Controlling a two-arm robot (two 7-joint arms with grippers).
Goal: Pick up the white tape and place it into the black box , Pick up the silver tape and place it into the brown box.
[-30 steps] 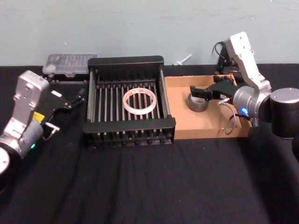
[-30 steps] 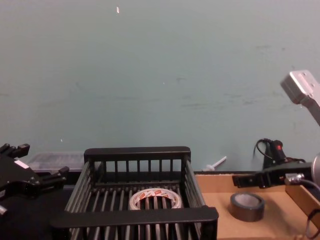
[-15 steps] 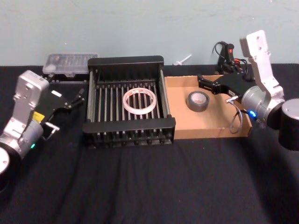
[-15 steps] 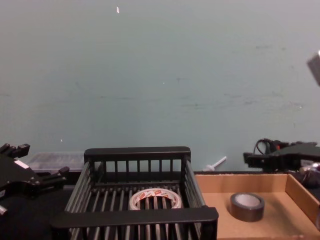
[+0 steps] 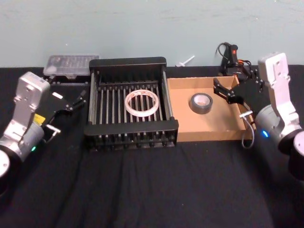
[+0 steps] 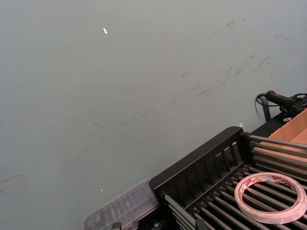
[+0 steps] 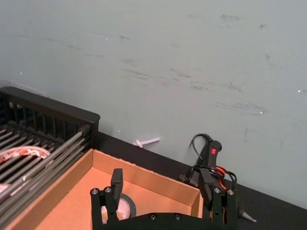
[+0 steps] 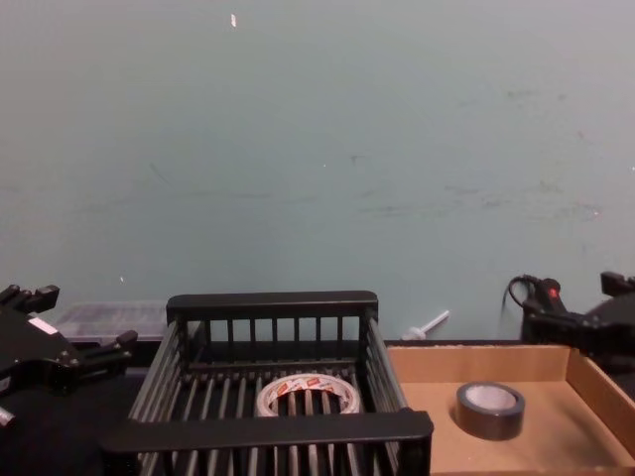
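Black cloth covers the table (image 5: pixel 152 190), where the white tape (image 5: pixel 142 102) lies flat in the black box (image 5: pixel 130 62) and the silver tape (image 5: pixel 201 103) lies in the brown box (image 5: pixel 209 135). With both rolls placed, the right gripper (image 5: pixel 227 92), fingers apart and empty, should retreat high enough to clear the cardboard wall. It has drawn back from over the silver roll, while the left gripper (image 5: pixel 71 101) stays parked, apparently open.

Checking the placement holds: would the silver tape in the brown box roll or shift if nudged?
Probably not roll: the silver tape lies flat on the brown box floor. It looks thick-walled, so likely fairly heavy. A push might slide it across the smooth cardboard.
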